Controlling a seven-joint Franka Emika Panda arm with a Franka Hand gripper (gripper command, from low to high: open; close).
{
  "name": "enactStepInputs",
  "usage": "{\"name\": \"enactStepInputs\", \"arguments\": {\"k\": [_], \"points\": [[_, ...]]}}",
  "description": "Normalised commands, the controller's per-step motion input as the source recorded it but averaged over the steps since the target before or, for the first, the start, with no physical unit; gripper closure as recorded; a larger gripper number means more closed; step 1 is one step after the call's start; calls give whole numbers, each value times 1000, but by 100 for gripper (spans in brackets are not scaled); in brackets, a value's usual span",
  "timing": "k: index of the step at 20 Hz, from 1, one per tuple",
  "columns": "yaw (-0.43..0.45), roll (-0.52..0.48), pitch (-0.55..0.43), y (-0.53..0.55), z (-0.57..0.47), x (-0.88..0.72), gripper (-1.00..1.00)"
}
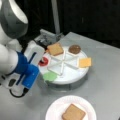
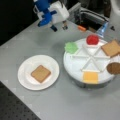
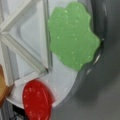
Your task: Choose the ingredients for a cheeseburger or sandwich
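From where I sat, the white and blue gripper (image 2: 58, 27) hung above the table at a front view's top, just beside the round white divided tray (image 2: 75, 71). Its fingers were wide open, and I saw nothing in them. The wrist view looked at a slant onto the flat green lettuce leaf (image 3: 72, 37) and the red round tomato slice (image 3: 37, 100), both lying at the tray's rim. Also on the tray were 1 brown toast square (image 1: 55, 49), the dark brown round patty (image 1: 74, 49) and the orange cheese square (image 1: 85, 62). Well apart, the white round plate (image 1: 53, 110) held 1 bare toast square (image 1: 73, 113). I judged only the base layer placed; patty, cheese, lettuce, tomato and top toast remained.
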Motion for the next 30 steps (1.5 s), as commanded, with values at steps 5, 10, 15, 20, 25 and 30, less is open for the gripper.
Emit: {"name": "enactStepInputs", "arguments": {"k": [5, 10, 15, 20, 25, 30], "points": [[171, 536, 53, -253, -137, 202, -100], [183, 564, 14, -315, -126, 256, -100], [189, 521, 16, -331, -136, 295, -100], [208, 543, -3, -342, -195, 283, -100], [190, 538, -43, -305, -228, 283, -100], [149, 515, -73, -226, -195, 264, -100]]}}
